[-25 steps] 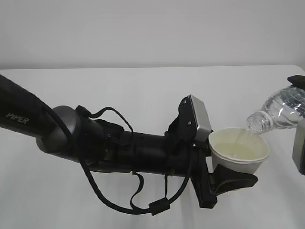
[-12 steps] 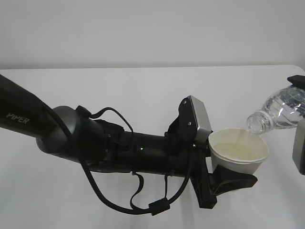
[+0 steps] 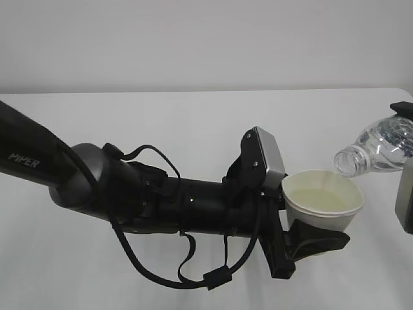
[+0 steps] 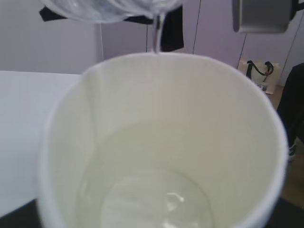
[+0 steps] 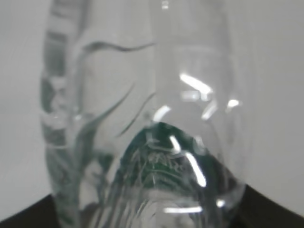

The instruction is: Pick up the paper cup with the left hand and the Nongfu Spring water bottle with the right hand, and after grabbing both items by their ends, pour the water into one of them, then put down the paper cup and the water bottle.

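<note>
Paper cup (image 3: 324, 201): white, tapered, cream-yellow inside; upright, held off the table (image 3: 161, 123) between the jaws of the left hand.
Cup contents: water (image 4: 147, 190), clear, pooled across the bottom; level well below the rim.
Left hand (image 3: 310, 240): black two-finger gripper, clamped on the cup's lower wall; grey-silver block just behind the cup; arm marked "PIPER" runs off to the left, looped black cables (image 3: 161, 271) hanging under it.
Water bottle (image 3: 377, 150): clear plastic, no cap; tipped mouth-down toward the cup, mouth just above and beside the rim farthest from the left hand's block. A thin stream (image 4: 156, 33) shows at the mouth in the left wrist view.
Bottle detail: green label band (image 5: 161, 156), seen through the clear wall in the right wrist view.
Right hand (image 3: 405, 194): at the right edge, mostly out of frame; closed around the bottle's body, bottle filling the right wrist view.
Table: white, plain; pale wall (image 3: 206, 39) behind.
</note>
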`<state>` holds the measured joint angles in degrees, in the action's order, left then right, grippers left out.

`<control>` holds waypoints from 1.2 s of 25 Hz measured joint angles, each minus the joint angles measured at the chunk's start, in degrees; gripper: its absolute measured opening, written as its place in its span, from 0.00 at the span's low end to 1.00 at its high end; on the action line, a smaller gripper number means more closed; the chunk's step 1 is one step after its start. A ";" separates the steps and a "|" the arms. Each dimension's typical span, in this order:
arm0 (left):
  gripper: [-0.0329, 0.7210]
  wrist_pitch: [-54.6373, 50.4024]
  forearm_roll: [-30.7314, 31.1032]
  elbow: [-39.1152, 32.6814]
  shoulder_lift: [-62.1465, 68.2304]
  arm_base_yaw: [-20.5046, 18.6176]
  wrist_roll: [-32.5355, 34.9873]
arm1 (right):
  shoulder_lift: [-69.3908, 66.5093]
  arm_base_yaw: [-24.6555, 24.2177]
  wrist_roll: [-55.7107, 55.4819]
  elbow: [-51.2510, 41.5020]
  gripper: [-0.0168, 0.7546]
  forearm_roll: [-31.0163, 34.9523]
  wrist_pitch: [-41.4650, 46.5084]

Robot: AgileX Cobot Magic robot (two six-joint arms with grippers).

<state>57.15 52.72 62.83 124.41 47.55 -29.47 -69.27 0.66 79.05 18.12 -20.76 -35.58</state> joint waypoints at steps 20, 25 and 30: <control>0.66 0.32 -1.66 0.00 0.00 0.00 3.81 | 0.00 0.00 -19.54 0.00 0.53 0.00 0.00; 0.66 0.32 -4.68 0.00 0.00 0.00 4.07 | 0.00 0.00 -29.90 0.00 0.53 0.00 -0.43; 0.66 0.32 -6.97 0.00 0.00 0.00 4.07 | 0.00 0.00 -38.57 0.00 0.53 0.10 -2.44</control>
<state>57.47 45.75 62.83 124.41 47.55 -25.40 -69.27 0.66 40.49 18.12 -20.66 -38.03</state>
